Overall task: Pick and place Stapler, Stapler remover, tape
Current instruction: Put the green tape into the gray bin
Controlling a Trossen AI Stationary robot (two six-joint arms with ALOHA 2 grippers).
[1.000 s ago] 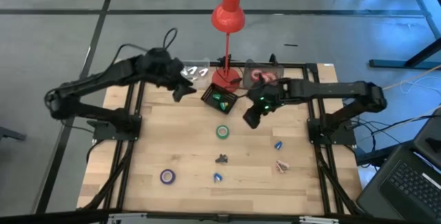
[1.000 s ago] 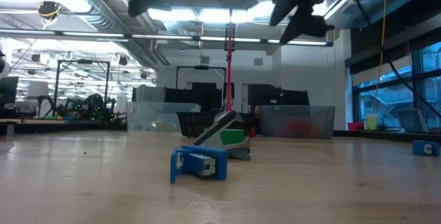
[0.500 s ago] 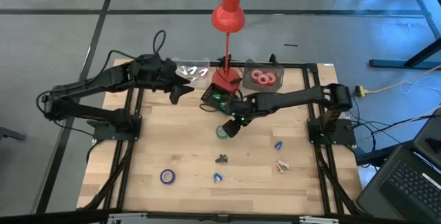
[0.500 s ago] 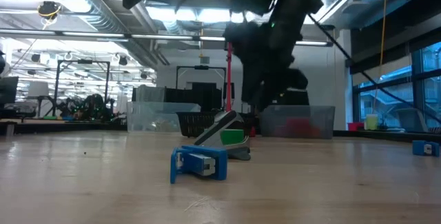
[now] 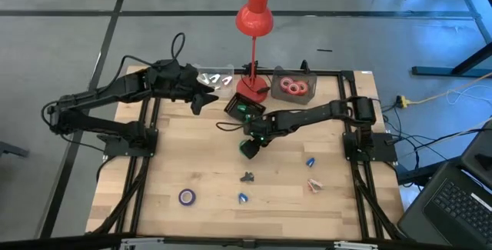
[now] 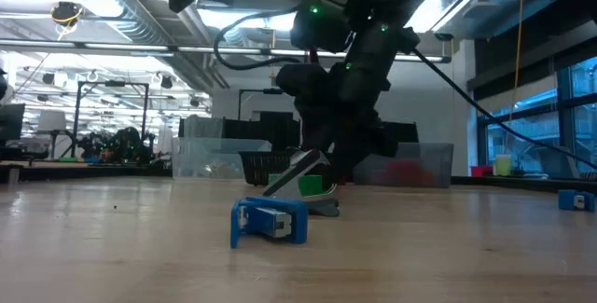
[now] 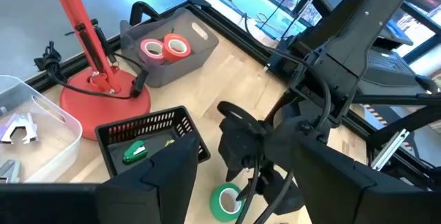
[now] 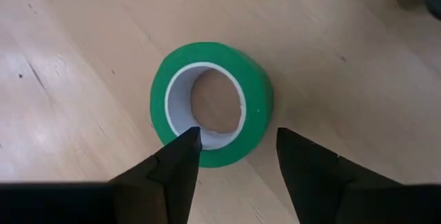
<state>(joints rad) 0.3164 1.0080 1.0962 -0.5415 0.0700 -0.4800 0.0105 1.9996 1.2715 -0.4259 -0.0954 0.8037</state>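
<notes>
Right now the right gripper (image 5: 250,147) is down over the green tape roll (image 8: 212,104), which lies flat on the wooden table (image 5: 192,165) just in front of the red lamp's (image 5: 253,19) base. From the right wrist view, its 2 fingers (image 8: 178,160) stand apart astride 1 side of the ring, 1 tip over the open centre at the inner rim and the other just outside the outer wall; whether they touch the tape I cannot tell, and the roll sits on the wood, not lifted. Directly in front of the lamp base, a black basket (image 7: 148,129) holds a small green piece. Beside the lamp, toward the right arm, a grey bin (image 5: 293,83) holds 2 more tape rolls (image 7: 165,47), pink and red. A purple-blue roll (image 5: 187,197) lies well in front of the lamp toward the table's near edge, on the left arm's side. A dark stapler remover (image 5: 247,177) lies between the green roll and the near edge, with small blue pieces (image 5: 243,198) near it. The left gripper (image 5: 201,100) hangs in the air beside the lamp base with its fingers spread and nothing in them, near a clear tray (image 5: 216,79).
</notes>
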